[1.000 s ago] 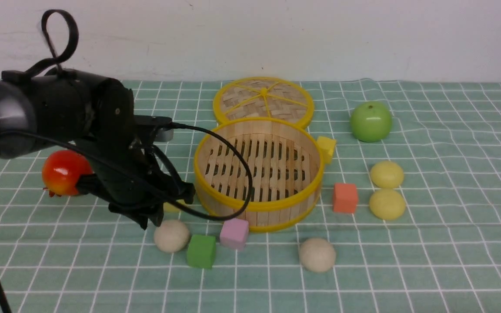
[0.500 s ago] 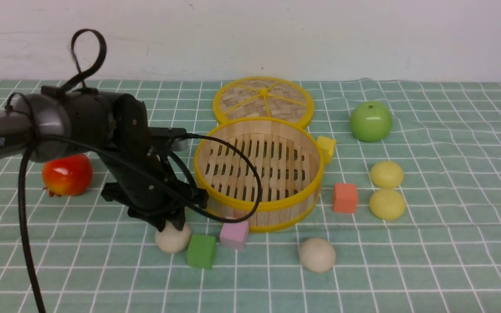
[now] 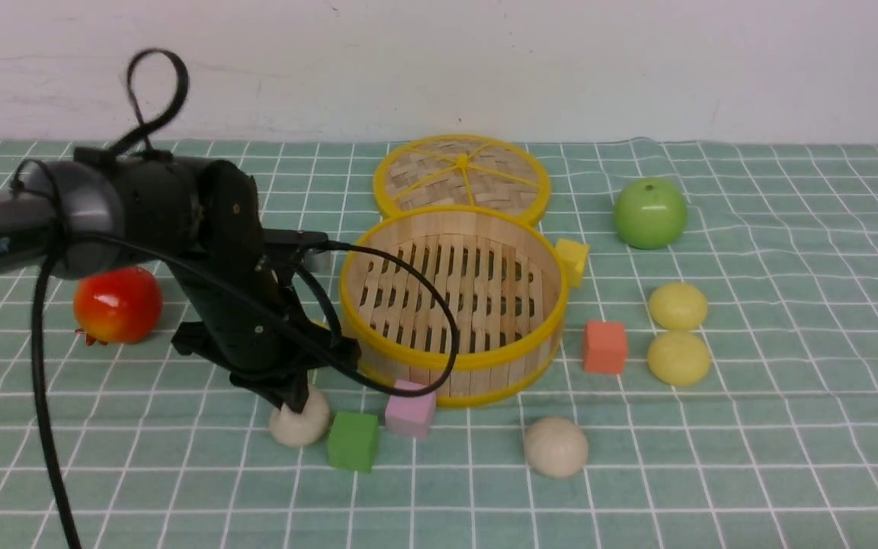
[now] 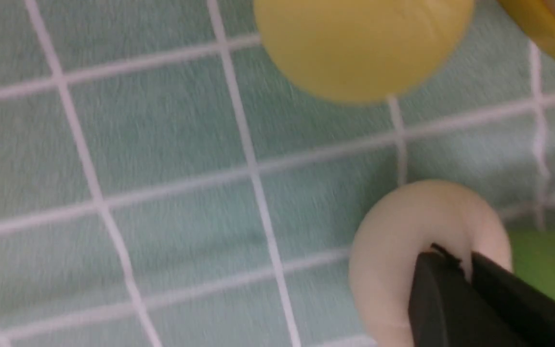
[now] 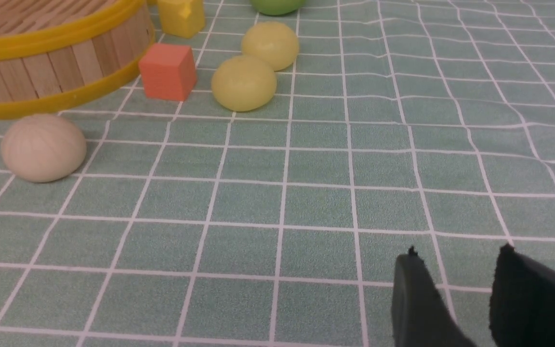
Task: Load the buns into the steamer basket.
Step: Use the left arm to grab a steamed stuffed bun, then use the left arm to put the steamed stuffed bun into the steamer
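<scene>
The steamer basket (image 3: 454, 362) stands mid-table with nothing in it. A beige bun (image 3: 300, 431) lies by its front left, and my left gripper (image 3: 298, 400) comes down on it from above. In the left wrist view the fingers (image 4: 431, 289) are pressed almost together, the left gripper (image 4: 458, 260) tips on top of that beige bun (image 4: 393, 250), not around it. A yellow bun (image 4: 362, 43) lies just beyond. A second beige bun (image 3: 555, 447) and two yellow buns (image 3: 677, 306) (image 3: 679, 357) lie to the right. My right gripper (image 5: 458, 253) hovers open and empty over cloth.
The woven lid (image 3: 462, 175) lies behind the basket. A red apple (image 3: 117, 303) sits at the left, a green apple (image 3: 649, 213) at the back right. Green (image 3: 353, 441), pink (image 3: 411, 409), orange (image 3: 604, 347) and yellow (image 3: 572, 261) cubes ring the basket.
My left arm has swung right and down onto the near-left beige bun, and its jaws have closed from wide open. The bun has shifted slightly. The right gripper has not moved.
</scene>
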Motion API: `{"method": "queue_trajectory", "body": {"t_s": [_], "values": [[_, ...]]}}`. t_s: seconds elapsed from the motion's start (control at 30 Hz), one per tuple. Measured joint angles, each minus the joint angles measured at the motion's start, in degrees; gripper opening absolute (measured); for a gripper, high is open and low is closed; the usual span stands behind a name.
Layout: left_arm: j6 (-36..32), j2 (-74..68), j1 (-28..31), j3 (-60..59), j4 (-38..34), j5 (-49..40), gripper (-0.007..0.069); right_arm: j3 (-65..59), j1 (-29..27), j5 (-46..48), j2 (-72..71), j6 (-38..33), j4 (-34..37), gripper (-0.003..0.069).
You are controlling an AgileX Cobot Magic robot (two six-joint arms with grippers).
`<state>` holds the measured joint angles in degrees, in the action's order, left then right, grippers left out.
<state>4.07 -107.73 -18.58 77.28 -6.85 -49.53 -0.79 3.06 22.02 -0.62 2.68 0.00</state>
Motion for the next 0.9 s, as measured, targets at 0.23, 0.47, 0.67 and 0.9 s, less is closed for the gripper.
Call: {"method": "queue_trajectory", "body": {"t_s": [0.23, 0.47, 0.67, 0.9], "values": [[-8.07, 8.27, -4.91, 3.73, -6.33, 6.76, -0.0009, 0.0, 0.0, 0.0, 0.0, 0.0, 0.0, 0.024], [-13.23, 1.37, -7.9, 4.29, -10.07, 23.15, -0.0005, 0.0, 0.0, 0.0, 0.0, 0.0, 0.0, 0.024], [-13.39, -4.16, -7.38, 4.29, -9.69, 27.44, 0.0053, 0.0, 0.0, 0.0, 0.0, 0.0, 0.0, 0.024], [-11.63, -3.98, -7.31, 4.29, -9.82, 25.72, 0.0263, 0.0, 0.0, 0.0, 0.0, 0.0, 0.0, 0.024]]}}
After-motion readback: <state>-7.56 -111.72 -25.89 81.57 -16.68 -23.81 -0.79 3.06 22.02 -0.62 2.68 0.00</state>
